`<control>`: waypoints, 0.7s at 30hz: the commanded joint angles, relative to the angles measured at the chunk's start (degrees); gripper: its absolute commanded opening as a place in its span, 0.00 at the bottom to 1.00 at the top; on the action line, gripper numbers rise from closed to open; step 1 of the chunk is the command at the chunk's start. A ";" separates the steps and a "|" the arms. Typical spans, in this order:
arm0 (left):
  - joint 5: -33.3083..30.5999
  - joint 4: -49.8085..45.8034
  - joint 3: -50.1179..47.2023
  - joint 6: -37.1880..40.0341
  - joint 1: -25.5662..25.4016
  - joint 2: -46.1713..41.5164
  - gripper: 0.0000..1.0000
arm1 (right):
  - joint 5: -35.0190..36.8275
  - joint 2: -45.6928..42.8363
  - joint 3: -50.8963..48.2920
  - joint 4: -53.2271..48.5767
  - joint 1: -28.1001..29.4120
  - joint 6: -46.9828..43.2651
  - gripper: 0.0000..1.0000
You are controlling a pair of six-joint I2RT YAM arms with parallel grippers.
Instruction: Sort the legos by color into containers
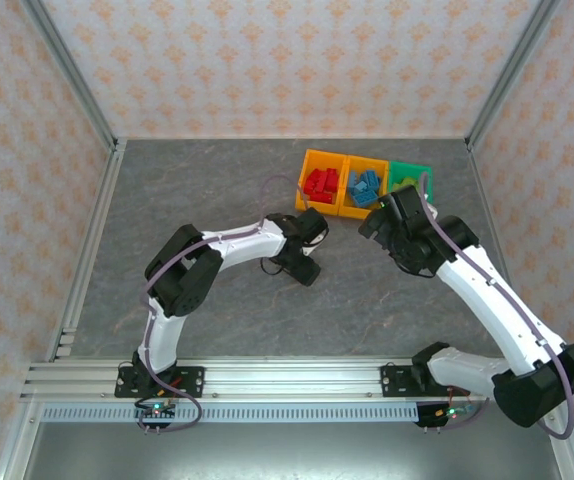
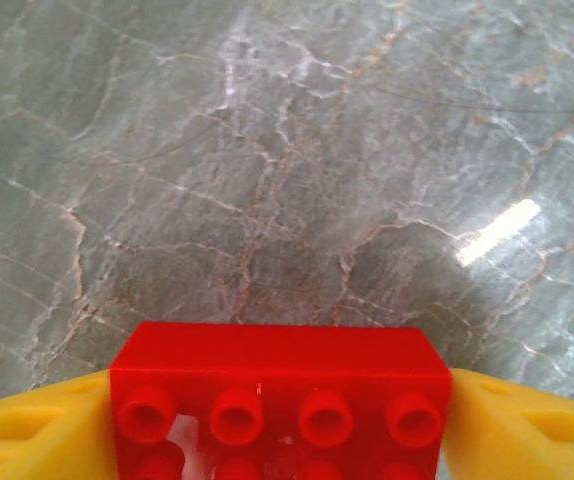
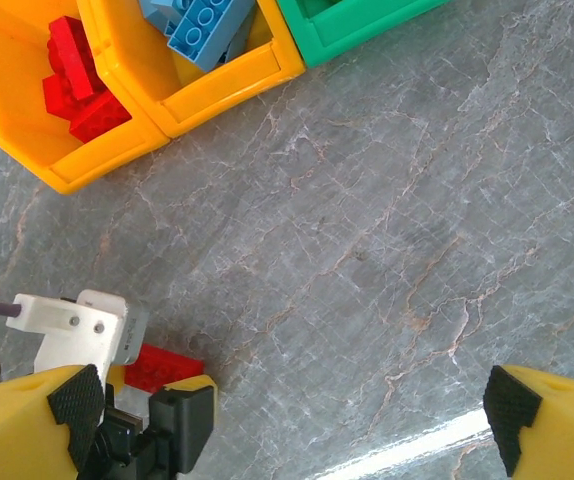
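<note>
A small red studded plastic brick (image 2: 277,350) is gripped on both sides by the left end effector (image 2: 277,400) over the grey marbled bench (image 2: 287,150), while the right end effector (image 3: 294,405) is spread wide near the joined orange and green plastic bins (image 3: 227,85).

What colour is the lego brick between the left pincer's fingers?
Red. The lego brick shows best in the left wrist view.
</note>
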 commanded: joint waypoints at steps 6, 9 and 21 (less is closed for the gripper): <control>-2.99 -0.16 -0.04 0.40 -0.14 -2.30 0.58 | -6.63 0.60 -0.57 0.55 0.76 -0.47 1.00; -3.58 -0.06 2.34 -0.13 0.86 -5.85 0.56 | -13.94 -1.07 -3.41 2.23 3.50 -1.35 0.98; -4.92 -0.73 30.42 -6.30 7.70 5.19 0.55 | -14.36 -6.06 -7.56 13.59 5.37 8.53 0.98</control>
